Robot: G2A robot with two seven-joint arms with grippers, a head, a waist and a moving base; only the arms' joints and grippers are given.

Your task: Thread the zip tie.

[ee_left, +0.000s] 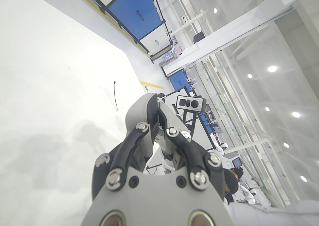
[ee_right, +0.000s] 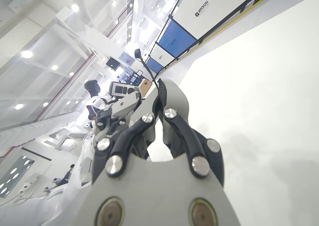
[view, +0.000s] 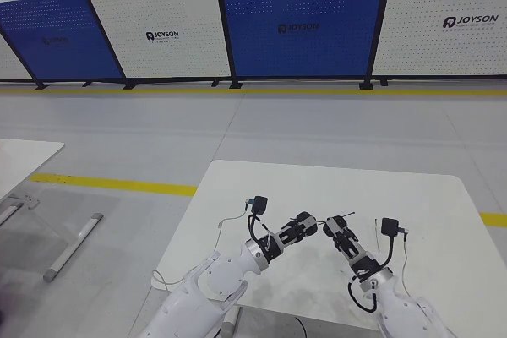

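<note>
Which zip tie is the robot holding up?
The black zip tie pinched in the right tool, head poking out. The other zip tie lies flat on the table, alone.

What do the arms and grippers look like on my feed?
Left arm and right arm: white shells, black wrists, thin black cables to small black camera boxes. Left gripper and right gripper: grey curved fingers, black pads, black linkage bars, silver screws.
</note>
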